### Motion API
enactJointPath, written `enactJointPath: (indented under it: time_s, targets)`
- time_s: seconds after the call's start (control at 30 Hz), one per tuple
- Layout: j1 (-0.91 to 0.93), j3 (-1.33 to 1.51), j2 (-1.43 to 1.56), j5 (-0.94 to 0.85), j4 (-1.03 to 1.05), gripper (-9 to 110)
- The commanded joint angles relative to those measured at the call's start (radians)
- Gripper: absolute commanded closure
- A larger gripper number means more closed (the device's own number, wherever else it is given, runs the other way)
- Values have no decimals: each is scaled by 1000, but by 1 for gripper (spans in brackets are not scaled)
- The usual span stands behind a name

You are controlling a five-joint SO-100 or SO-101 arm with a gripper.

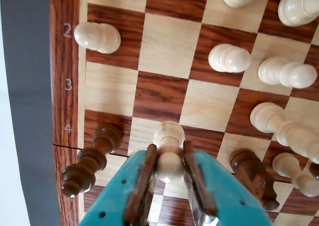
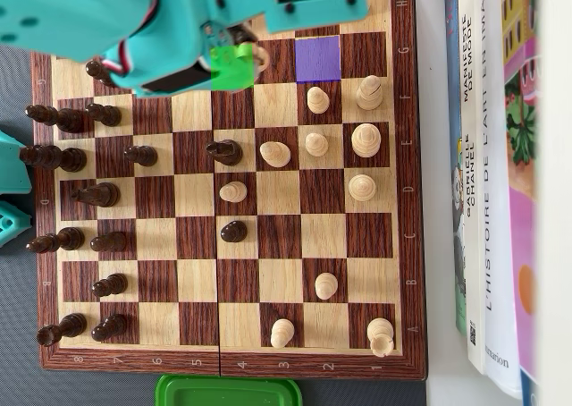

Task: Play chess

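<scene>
My teal gripper [image 1: 169,148] is shut on a white pawn [image 1: 168,134]; its brown pads clamp the pawn just under the round head. The pawn's base is over a light square in row 4 of the wooden chessboard [image 1: 67,61], near the board's left rim in the wrist view. Whether the base touches the square I cannot tell. In the overhead view the teal arm [image 2: 206,17] covers the board's top-left, and only a pale bit of the pawn [image 2: 261,59] shows beside a green patch [image 2: 231,66]. A purple square [image 2: 318,59] lies two files to the right.
A tall dark piece [image 1: 92,159] stands close on the left of the jaws and a dark piece [image 1: 251,173] close on the right. White pieces [image 1: 229,57] fill the rows beyond. Books [image 2: 492,156] lie along the board's right side, and a green container [image 2: 228,393] below it.
</scene>
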Motion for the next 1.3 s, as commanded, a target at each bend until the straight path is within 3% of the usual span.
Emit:
enactJointPath:
  time_s: [0.0,1.27]
  targets:
    - [-9,17,71,25,-8,97]
    - [-60,32,-55,75,26,97]
